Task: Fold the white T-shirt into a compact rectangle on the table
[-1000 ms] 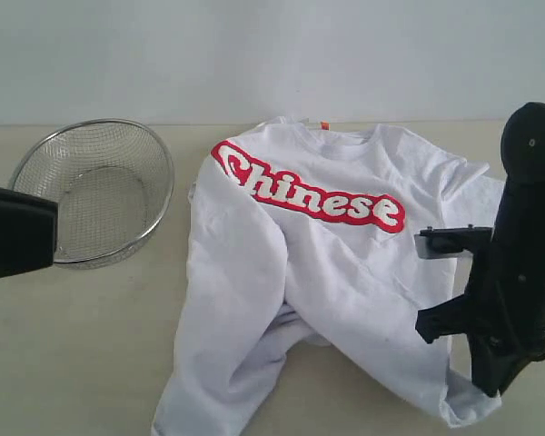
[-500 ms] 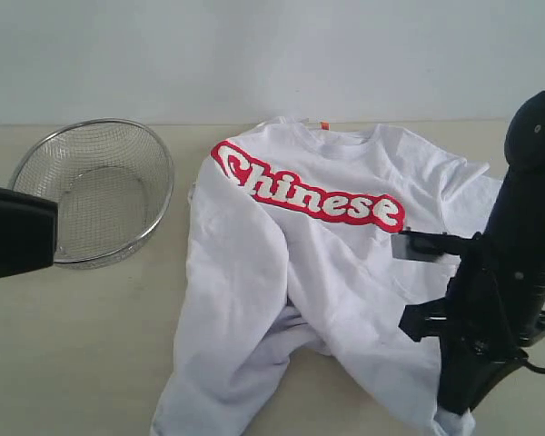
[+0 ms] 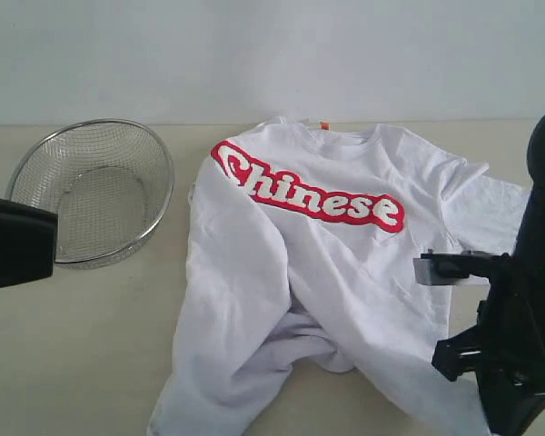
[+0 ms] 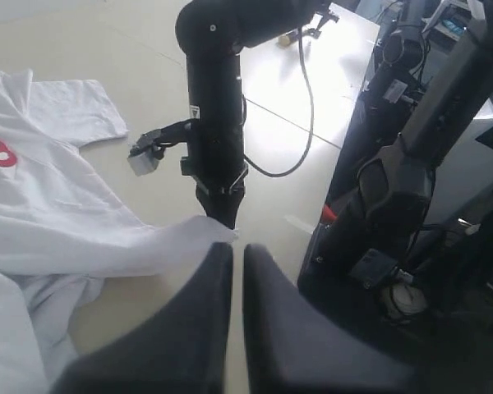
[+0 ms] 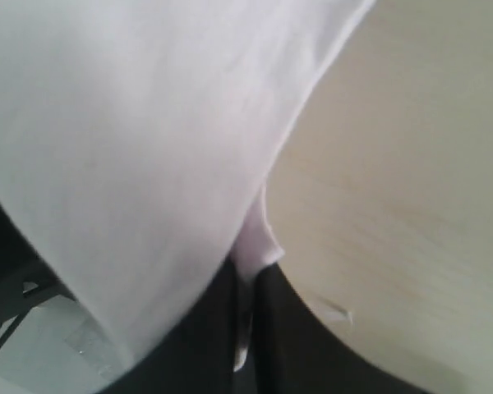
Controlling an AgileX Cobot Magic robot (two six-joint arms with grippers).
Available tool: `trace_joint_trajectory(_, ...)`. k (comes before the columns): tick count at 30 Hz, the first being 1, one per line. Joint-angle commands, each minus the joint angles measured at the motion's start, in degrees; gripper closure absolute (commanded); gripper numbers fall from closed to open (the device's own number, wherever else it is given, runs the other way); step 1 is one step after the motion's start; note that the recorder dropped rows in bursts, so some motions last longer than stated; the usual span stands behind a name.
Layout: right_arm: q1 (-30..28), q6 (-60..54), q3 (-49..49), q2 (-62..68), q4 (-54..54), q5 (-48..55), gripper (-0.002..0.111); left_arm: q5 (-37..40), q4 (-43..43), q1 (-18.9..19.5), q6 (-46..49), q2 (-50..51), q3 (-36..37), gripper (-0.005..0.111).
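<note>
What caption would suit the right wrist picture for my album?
Right tool pinching an edge of the white shirt, pale table beside.

The white T-shirt (image 3: 300, 263) lies rumpled, front up, lower half bunched, on the pale beige table (image 3: 91, 345).

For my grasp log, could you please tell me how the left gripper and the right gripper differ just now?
The right gripper is shut on a corner of the white T-shirt; the left gripper holds nothing. The right gripper is at the shirt's hem; the left gripper sits apart from the shirt, above the table. Both have dark fingers drawn together.
</note>
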Motion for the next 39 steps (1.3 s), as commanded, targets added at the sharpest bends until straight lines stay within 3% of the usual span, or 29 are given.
trace_joint_trajectory(1,-0.42,-1.24,2.04,-0.52,-0.02,0.58,0.108,0.46,-0.06,-0.21,-0.18,0.1,0.22,0.102)
trace_joint_trajectory(15,-0.19,-7.78,7.59,-0.52,7.03,0.58,0.108,0.46,0.08,-0.21,-0.43,0.1,0.22,0.102)
trace_joint_trajectory(21,-0.19,-2.31,6.28,-0.52,1.28,0.58,0.107,0.46,0.36,-0.21,-0.44,0.1,0.22,0.102)
trace_joint_trajectory(25,-0.19,7.8,5.3,-0.52,-9.86,0.01,0.087,0.46,0.36,-0.21,-0.44,0.1,0.22,0.102)
trace_joint_trajectory(30,-0.19,9.77,5.3,-0.52,-12.28,-1.92,0.049,0.46,0.36,-0.21,-0.44,0.1,0.22,0.102)
trace_joint_trajectory(32,-0.19,9.53,5.3,-0.4,-12.26,-2.02,0.045,0.46,0.36,-0.21,-0.44,0.1,0.22,0.102)
trace_joint_trajectory(36,-0.19,19.18,4.33,-0.4,-21.5,-7.65,0.046,0.46,0.36,-0.21,-0.44,0.1,0.22,0.102)
trace_joint_trajectory(39,-0.35,28.13,3.24,-0.4,-30.04,-10.48,0.062,0.46,0.46,-0.21,-0.72,0.1,0.22,0.102)
